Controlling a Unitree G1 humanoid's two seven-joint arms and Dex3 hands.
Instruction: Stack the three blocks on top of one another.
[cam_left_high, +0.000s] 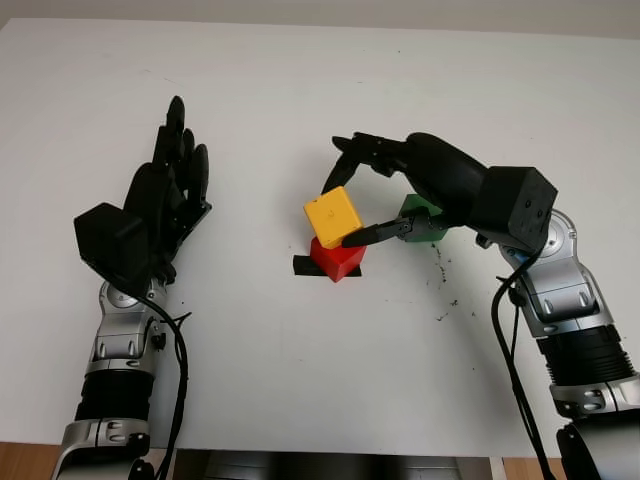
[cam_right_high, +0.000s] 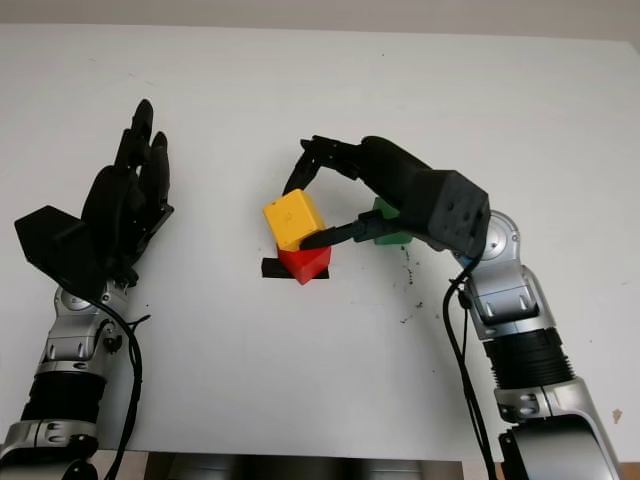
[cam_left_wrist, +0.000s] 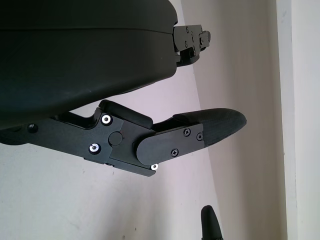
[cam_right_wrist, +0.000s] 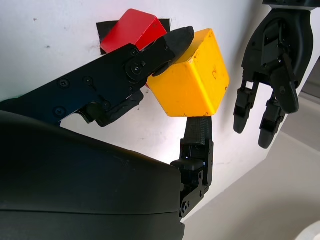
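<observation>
While the left hand (cam_left_high: 165, 200) stands open above the white desk (cam_left_high: 300, 370), well to the left of the blocks and holding nothing, the right hand (cam_left_high: 350, 205) is closed on the yellow block (cam_left_high: 333, 216) near the desk's middle. In the left eye view one finger comes over the block's far side and another presses its near right edge. The yellow block is held tilted above the red block (cam_left_high: 338, 260), which lies on a small black patch (cam_left_high: 301, 266). The green block (cam_left_high: 420, 215) lies on the desk just behind the right hand's palm, mostly hidden by it. Dark specks (cam_left_high: 440, 275) mark the desk to the right of the red block.

The right eye view tells the same: the yellow block (cam_right_high: 293, 218) tilted over the red block (cam_right_high: 303, 263), the green block (cam_right_high: 385, 225) behind the right hand (cam_right_high: 312, 205), the left hand (cam_right_high: 120, 205) well apart.

In the left wrist view the left hand's black shell and one finger (cam_left_wrist: 200, 130) reach over bare desk, touching nothing.

In the right wrist view two fingers pinch the yellow block (cam_right_wrist: 192, 80) from opposite sides; one finger (cam_right_wrist: 150, 55) crosses in front of the red block (cam_right_wrist: 132, 30). The yellow block is held clear above the red one, though the gap is hidden by that finger. The left hand (cam_right_wrist: 272, 60) hangs beyond.
</observation>
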